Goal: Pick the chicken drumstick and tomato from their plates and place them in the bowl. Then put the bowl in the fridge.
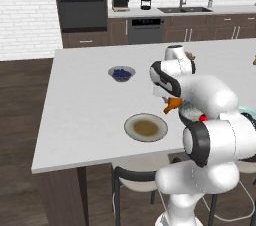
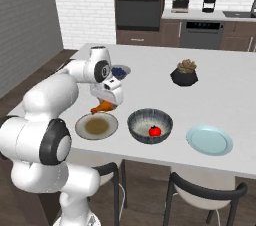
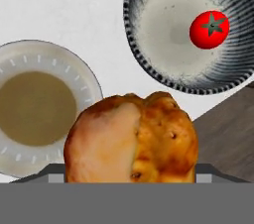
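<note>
One item carried: my two-finger pincer (image 2: 102, 104) is clenched wide around the orange-brown roasted chicken drumstick (image 2: 101, 106), lifted clear of the round beige-tan plate with a brownish centre (image 2: 96, 126) and hanging over that plate's far edge.
Tomato: the small glossy red tomato (image 2: 155, 131) already lies inside the large round bowl, dark grey ribbed outside and whitish speckled inside (image 2: 150, 125), near the rim on the side of the pale light-blue glassy plate (image 2: 209, 139).
Bowl position: it stands on the white island counter (image 2: 150, 65) between the two plates, just beside the tan one.
Risk, slipping: I judge the drumstick's rounded, tapering shape may twist or slide out if I swing fast.
Risk, early release: letting go before I am over the bowl would drop it on the counter or back on the tan plate.
Risk, low carry: it could clip the bowl's rim and shove the bowl.
Risk, landing: a drop might knock the tomato.
Hidden: in the hand view the drumstick covers the gap between my fingertips; my own arm blocks most of the bowl in the left base view.
</note>
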Robot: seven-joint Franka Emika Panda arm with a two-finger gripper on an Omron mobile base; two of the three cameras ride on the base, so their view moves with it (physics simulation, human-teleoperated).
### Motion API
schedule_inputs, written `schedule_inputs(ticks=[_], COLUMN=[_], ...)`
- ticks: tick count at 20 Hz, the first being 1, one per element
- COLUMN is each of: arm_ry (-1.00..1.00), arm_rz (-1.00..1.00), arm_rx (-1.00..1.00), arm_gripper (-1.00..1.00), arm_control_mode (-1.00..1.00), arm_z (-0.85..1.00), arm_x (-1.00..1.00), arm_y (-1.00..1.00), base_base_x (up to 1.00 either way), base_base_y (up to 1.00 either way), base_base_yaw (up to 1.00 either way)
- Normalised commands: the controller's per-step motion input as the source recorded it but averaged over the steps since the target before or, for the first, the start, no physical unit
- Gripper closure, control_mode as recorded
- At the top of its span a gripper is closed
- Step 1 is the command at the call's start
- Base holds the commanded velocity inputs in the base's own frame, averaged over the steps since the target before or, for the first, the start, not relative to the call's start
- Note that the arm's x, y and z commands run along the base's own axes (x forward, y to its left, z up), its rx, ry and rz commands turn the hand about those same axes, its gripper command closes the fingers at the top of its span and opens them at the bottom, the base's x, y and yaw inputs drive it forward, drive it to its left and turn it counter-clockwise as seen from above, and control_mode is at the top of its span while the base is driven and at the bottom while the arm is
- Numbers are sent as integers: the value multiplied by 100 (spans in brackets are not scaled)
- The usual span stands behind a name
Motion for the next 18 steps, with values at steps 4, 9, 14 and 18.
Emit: schedule_inputs(ticks=[4, 9, 14, 18], arm_ry=[22, 15, 4, -1], arm_rz=[0, 0, 0, 3], arm_rx=[-2, 0, 1, 1], arm_gripper=[100, 100, 100, 100], arm_control_mode=[-100, -100, -100, -100], arm_z=[10, 0, -20, -44], arm_x=[28, 27, 41, 36], arm_y=[-92, -92, -63, -41], base_base_x=[0, 0, 0, 0], base_base_y=[0, 0, 0, 0], base_base_yaw=[0, 0, 0, 0])
